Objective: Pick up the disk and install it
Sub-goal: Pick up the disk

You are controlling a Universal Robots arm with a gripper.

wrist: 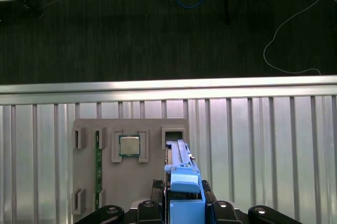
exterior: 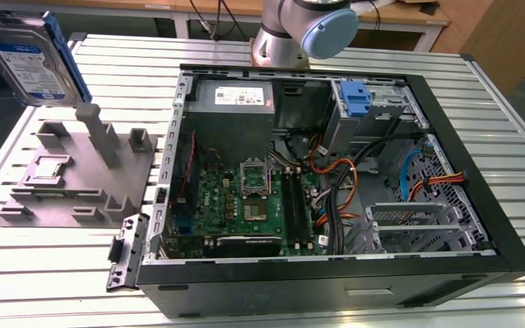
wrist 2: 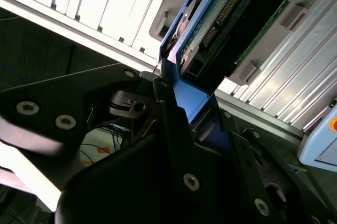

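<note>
Disk (exterior: 27, 61) is up in the air, its blue carrier end pinched in the gripper (wrist: 181, 191), with the 2 fingers (wrist: 156, 188) closed tight on either side of the frame. It hangs above the grey fixture (exterior: 71, 178), not touching it. The long axis runs from the gripper down toward the fixture, slightly tilted in the exterior view, label face showing. The lower end sits over the slot next to the fixture's square chip (wrist: 129, 145).

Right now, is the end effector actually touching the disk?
Touching: in the first wrist view the end effector clamps the disk by its blue frame, no gap either side.
</note>
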